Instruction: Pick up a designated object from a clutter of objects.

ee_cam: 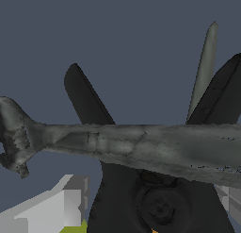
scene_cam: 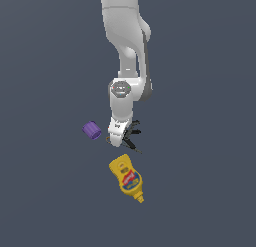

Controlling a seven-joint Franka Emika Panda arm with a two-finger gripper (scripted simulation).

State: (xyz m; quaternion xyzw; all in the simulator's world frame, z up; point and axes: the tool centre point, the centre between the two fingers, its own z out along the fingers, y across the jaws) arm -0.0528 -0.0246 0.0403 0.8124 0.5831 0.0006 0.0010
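Observation:
The designated object (ee_cam: 89, 102) is a chunky matte-black tool with two thick arms spreading in a V from a round hub. It fills the wrist view, and in the exterior view it is a dark tangle (scene_cam: 134, 132) beside the hand. A grey mottled wrench-like tool (ee_cam: 141, 147) lies across its arms. My gripper (ee_cam: 150, 211) is low over the clutter, seen from outside as the gripper (scene_cam: 115, 140). Its pale fingers (ee_cam: 59, 208) stand apart, one on each side of the hub. I see no grip on anything.
A purple cylinder (scene_cam: 92, 130) lies on the exterior view's left of the hand. A yellow mustard bottle (scene_cam: 127, 177) with a red label lies just below it. A thin grey-green blade (ee_cam: 205, 67) sticks out between the black arms. A sliver of yellow-green (ee_cam: 75, 228) shows by one finger.

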